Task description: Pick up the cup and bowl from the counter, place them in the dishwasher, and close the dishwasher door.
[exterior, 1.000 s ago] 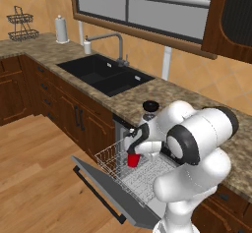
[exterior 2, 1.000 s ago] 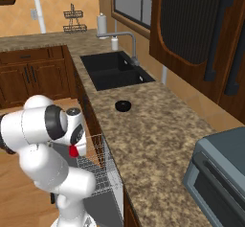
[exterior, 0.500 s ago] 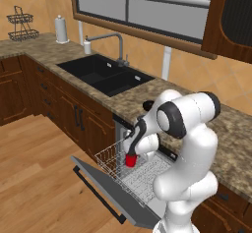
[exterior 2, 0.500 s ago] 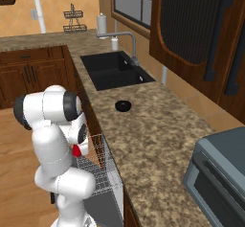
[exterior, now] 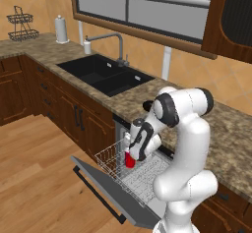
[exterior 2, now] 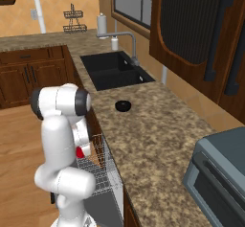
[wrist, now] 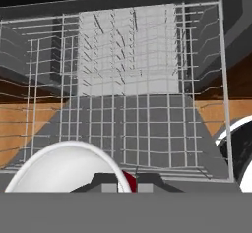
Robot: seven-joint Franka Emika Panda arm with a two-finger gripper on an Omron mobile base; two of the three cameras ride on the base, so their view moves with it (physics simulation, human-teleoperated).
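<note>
Since a second ago the arm's elbow has swung upright while the small red tapered plastic cup [exterior: 129,160] stayed low over the white wire rack [exterior: 129,168]. The gripper [exterior: 131,154] is clamped narrowly on the cup, above the flat grey dishwasher door [exterior: 106,187] lying open. Farther off, the small glossy black bowl [exterior 2: 123,106] sits on the speckled granite counter [exterior 2: 158,140].

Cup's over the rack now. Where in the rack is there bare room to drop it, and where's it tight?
The white wire rack ahead of the claw looks bare across its floor, back to the far wall. It is tight at the near edge, where the cup sits against the rack rim. The bowl is on the counter.
</note>
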